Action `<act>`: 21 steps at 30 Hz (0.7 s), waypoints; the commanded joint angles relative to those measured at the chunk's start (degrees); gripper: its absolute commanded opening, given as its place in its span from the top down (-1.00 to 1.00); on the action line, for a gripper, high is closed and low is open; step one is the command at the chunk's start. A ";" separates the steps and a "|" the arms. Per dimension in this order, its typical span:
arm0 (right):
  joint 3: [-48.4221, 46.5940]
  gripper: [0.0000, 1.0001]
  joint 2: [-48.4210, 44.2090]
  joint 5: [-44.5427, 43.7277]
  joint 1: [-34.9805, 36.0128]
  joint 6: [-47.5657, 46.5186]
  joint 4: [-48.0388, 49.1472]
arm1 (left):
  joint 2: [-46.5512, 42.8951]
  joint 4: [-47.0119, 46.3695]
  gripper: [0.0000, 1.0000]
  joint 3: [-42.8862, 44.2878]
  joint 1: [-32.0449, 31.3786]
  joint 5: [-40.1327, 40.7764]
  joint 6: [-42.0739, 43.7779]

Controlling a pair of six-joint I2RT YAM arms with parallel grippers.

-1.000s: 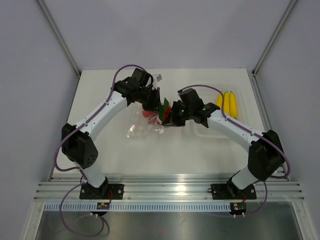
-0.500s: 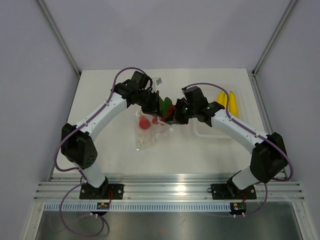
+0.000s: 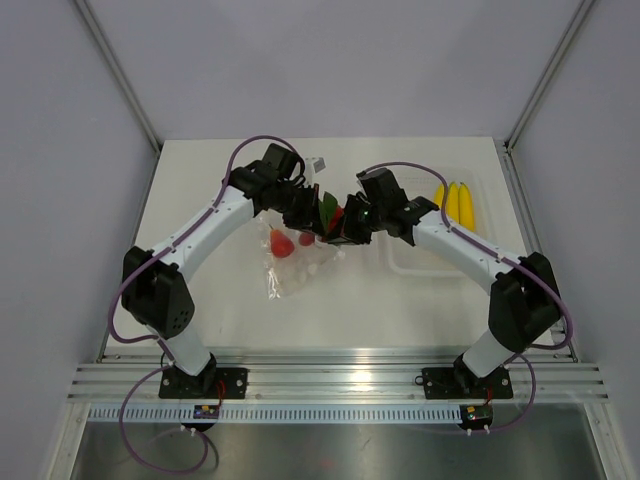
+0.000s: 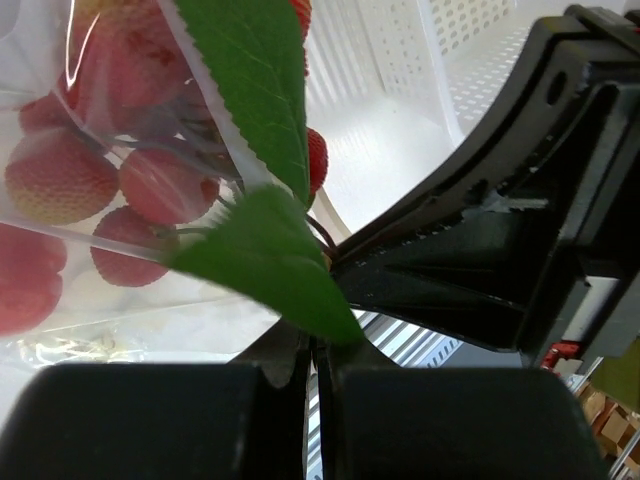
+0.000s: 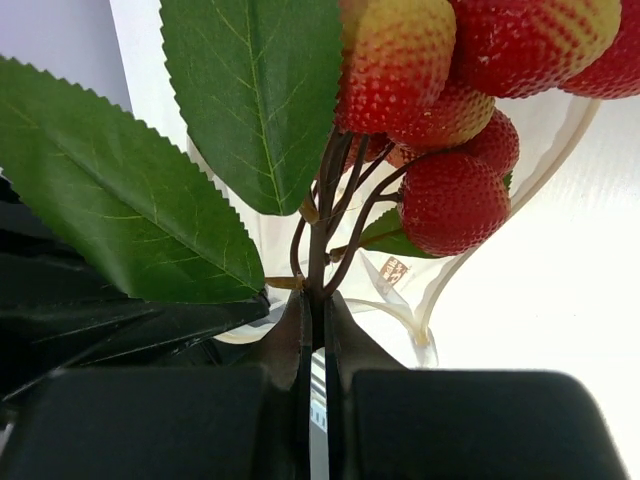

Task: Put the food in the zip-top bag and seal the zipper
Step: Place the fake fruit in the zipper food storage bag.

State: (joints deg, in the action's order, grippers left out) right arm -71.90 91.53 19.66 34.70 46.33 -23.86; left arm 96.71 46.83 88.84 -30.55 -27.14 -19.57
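Observation:
My right gripper (image 5: 318, 300) is shut on the brown stem of the strawberry cluster (image 5: 450, 190), whose green leaves (image 5: 250, 100) spread to the left. In the top view the red berries (image 3: 283, 243) sit inside the mouth of the zip-top bag (image 3: 295, 272), which droops toward the table. My left gripper (image 3: 308, 218) is shut on the bag's upper edge, tip to tip with the right gripper (image 3: 335, 228). In the left wrist view the berries (image 4: 60, 175) show through the clear plastic (image 4: 120, 320). The yellow bananas (image 3: 455, 205) lie at the right. I cannot make out the zipper.
The bananas rest in a clear rigid tray (image 3: 430, 262) at the right of the white table, close behind my right forearm. A small white tag (image 3: 318, 160) lies behind the left gripper. Grey walls enclose the table on three sides.
The right gripper has barely moved. The bag has swung.

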 commanded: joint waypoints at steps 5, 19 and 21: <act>-7.81 1.00 2.87 0.73 -0.95 -5.45 -3.20 | -3.45 -0.25 1.00 -0.51 0.13 -3.10 2.35; -4.39 1.00 5.06 5.21 1.59 -6.07 0.57 | -2.93 -2.97 1.00 0.37 0.31 -3.80 -0.55; -5.44 1.00 6.90 5.65 2.91 -7.03 0.04 | -2.23 -3.23 1.00 1.42 0.31 -5.20 -1.08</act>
State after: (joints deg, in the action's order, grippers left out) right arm -76.58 96.33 22.46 35.29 41.41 -26.79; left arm 96.01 46.44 88.47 -30.41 -28.01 -19.09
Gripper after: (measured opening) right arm 0.033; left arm 0.008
